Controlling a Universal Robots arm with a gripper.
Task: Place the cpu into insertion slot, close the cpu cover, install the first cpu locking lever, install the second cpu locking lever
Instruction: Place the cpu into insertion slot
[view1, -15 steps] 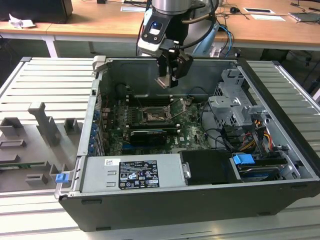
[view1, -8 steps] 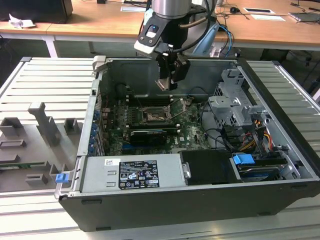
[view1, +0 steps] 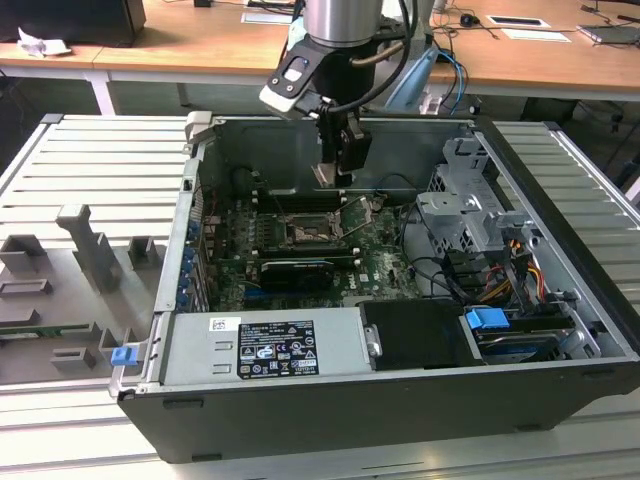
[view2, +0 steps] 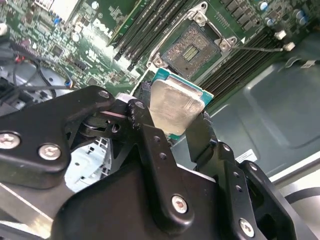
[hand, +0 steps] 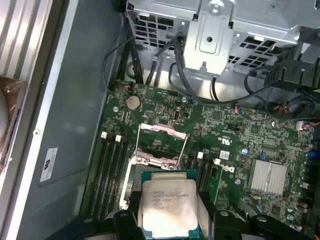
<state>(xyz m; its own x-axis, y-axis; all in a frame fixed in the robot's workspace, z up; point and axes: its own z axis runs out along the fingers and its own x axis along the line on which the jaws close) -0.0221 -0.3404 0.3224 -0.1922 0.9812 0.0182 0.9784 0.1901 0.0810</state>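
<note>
One gripper (view2: 170, 116) clamps the cpu (view2: 176, 100) by its edges. The cpu hangs above the open insertion slot (view2: 192, 50), clear of it.

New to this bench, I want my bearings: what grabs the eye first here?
The black tool pinching a silver chip by its edges, held above the bare socket on the green board. In the first wrist view the socket's cover stands open. In the exterior view, all this sits inside an open computer case.

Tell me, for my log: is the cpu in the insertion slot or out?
Out: the hand grips the cpu, and the insertion slot lies empty.
</note>
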